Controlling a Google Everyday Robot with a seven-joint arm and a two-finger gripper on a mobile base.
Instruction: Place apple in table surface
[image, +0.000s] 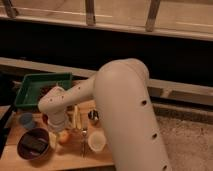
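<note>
Bottom of frame: plank surface (70, 159), crowded. Dark bowl (34, 145) lower left, white cup (96, 141) lower centre. Apple (64, 136) between them, close to the bowl rim, on the wood. Looks like the one free gap among the dishes.

End effector (58, 125) directly over the apple, hanging from the wrist at left centre. Grip state: cannot tell, nor whether apple held or let go. Top-down approach probably chosen to avoid clipping bowl and cup.

Judged stage: just before grasp. Next: close on apple, lift straight up. Risk: apple rolling against bowl or cup.

Further up: small blue cup (26, 120) left, metal cup (93, 116) centre, green tray (42, 87) upper left. Big white arm (125, 110) filling the right half, hiding that side. Top: railing posts (90, 12).
</note>
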